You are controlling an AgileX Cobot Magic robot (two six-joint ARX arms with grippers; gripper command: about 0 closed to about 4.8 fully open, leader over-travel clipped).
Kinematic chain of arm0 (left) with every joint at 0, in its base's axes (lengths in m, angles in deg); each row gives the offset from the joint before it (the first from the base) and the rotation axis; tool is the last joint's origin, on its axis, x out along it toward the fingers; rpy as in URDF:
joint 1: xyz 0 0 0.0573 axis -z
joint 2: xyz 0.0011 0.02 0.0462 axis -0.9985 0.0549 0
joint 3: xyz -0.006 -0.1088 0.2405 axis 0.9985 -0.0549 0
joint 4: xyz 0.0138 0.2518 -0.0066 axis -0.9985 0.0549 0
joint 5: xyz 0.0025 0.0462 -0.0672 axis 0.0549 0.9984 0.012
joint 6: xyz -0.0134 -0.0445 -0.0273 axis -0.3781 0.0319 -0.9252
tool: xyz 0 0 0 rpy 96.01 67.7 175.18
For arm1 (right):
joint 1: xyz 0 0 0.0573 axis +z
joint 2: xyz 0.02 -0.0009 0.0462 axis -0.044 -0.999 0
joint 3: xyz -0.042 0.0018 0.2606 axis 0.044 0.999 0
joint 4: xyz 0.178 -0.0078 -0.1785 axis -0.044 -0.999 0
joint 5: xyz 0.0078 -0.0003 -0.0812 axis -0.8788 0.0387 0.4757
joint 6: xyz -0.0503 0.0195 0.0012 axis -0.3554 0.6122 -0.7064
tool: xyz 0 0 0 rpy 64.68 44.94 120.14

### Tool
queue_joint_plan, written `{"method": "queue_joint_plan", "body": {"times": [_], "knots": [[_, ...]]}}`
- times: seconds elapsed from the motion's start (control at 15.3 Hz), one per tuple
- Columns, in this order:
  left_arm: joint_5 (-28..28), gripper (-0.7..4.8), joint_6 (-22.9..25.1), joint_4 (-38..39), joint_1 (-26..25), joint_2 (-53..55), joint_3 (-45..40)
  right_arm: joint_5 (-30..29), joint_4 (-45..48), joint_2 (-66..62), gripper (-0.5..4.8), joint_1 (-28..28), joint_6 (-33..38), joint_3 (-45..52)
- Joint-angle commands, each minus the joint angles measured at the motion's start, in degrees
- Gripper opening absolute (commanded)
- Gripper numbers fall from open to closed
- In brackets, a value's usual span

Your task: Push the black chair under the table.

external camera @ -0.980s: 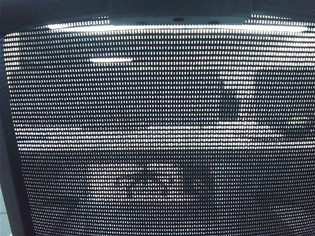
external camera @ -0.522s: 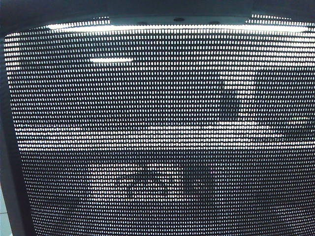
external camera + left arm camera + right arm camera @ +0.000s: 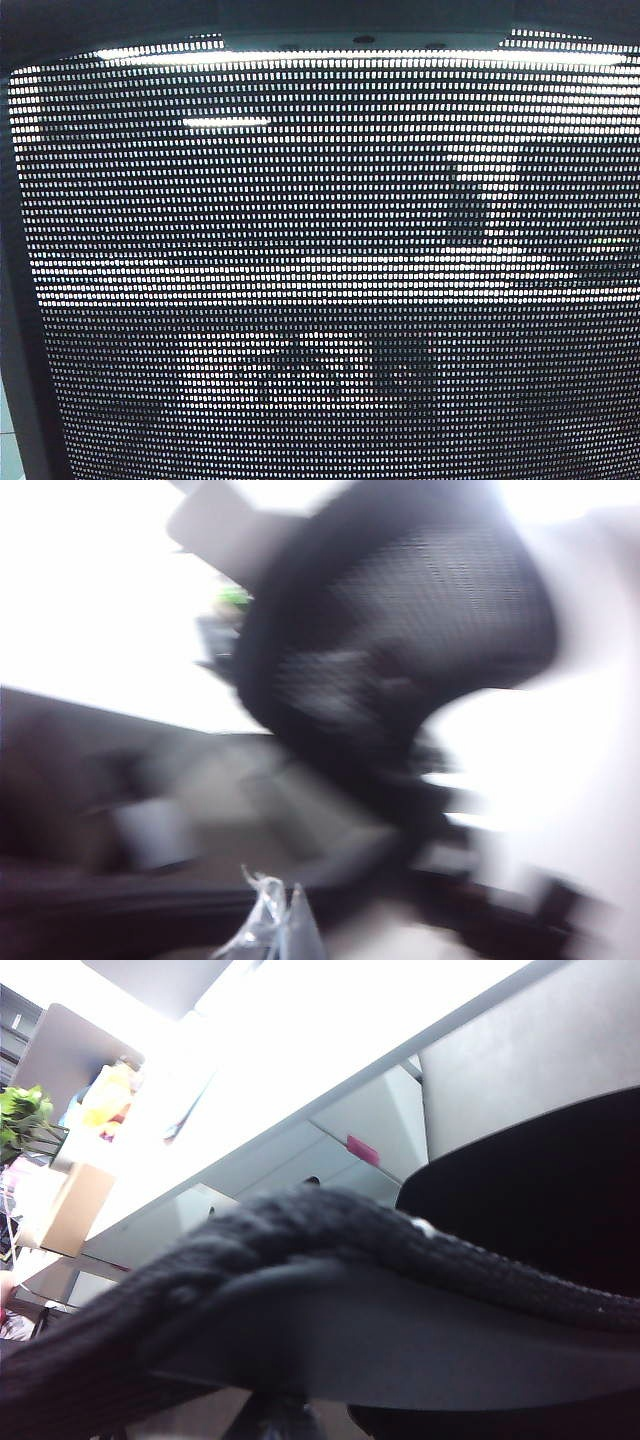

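The black chair (image 3: 320, 280) is right up against the outside camera. Its see-through mesh back fills almost the whole picture, with the solid black frame showing along the left side and the top. No arm and no pincer show in this view.

The right wrist view looks along a thick black padded part of the chair, very close. I think it is an armrest or the seat edge, but I cannot be sure. The right pincer itself shows only dimly at the bottom edge there, so I cannot tell if it is loose or clenched.

The left wrist view is very blurry. The mesh headrest (image 3: 420, 630) fills the middle of it. A small shiny tip at the near edge may be the left pincer (image 3: 275, 930). I cannot tell if it is loose, clenched or holding anything.

Farther off is the bench (image 3: 330, 1080), white and very bright on top. The grey-white drawer cabinet (image 3: 300, 1165) hangs under its long edge. A grey divider panel (image 3: 540, 1060) stands just beside it. The chair sits in front of that long edge, but I cannot tell how far under it is.

The chair looks big and heavy. The mesh is soft and would bend if pushed. The black frame is hard, so that looks like the best place to push.
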Motion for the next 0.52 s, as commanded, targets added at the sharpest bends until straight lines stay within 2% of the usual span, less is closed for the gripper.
{"method": "queue_joint_plan", "body": {"times": [0.07, 0.2, 0.26, 0.52], "knots": [[11.69, -0.05, 16.96, 13.31, -0.04, 5.4, 6.58, 1.31, 0.68, -0.17, -0.05, -0.02, -0.39, 0.02], [13.62, -0.05, 19.54, 16.68, -0.02, 8.85, 7.21, 1.64, 0.66, -0.17, -0.05, 0.0, -0.39, 0.02], [17.03, -0.05, 21.7, 16.85, 0.04, 9.31, 7.21, 1.64, 0.66, -0.22, -0.05, 0.0, -0.83, 0.02], [36.37, -0.05, 27.52, 22.38, 1.7, 10.67, 7.21, 1.53, 0.68, -2.47, -0.05, 1.49, -1.66, 0.02]]}}
